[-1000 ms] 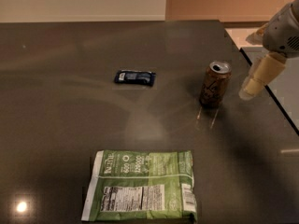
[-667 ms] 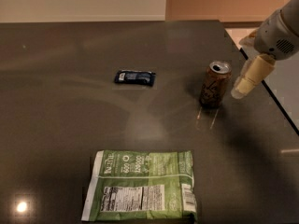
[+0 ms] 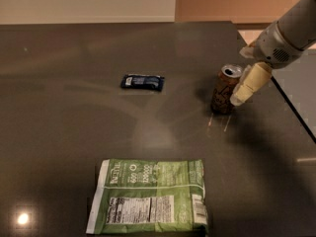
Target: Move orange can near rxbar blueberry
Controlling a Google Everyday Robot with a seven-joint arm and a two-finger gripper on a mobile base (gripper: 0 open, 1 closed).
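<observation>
The gripper (image 3: 240,97) stood just right of the upright orange can (image 3: 224,90); its grip state could not be told. The rxbar blueberry (image 3: 142,82) lay well left of the can.

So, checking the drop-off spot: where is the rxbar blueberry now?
In the camera view the rxbar blueberry lies flat, slightly left of centre, apart from the orange can at right beside the gripper, beyond the green bag.
</observation>
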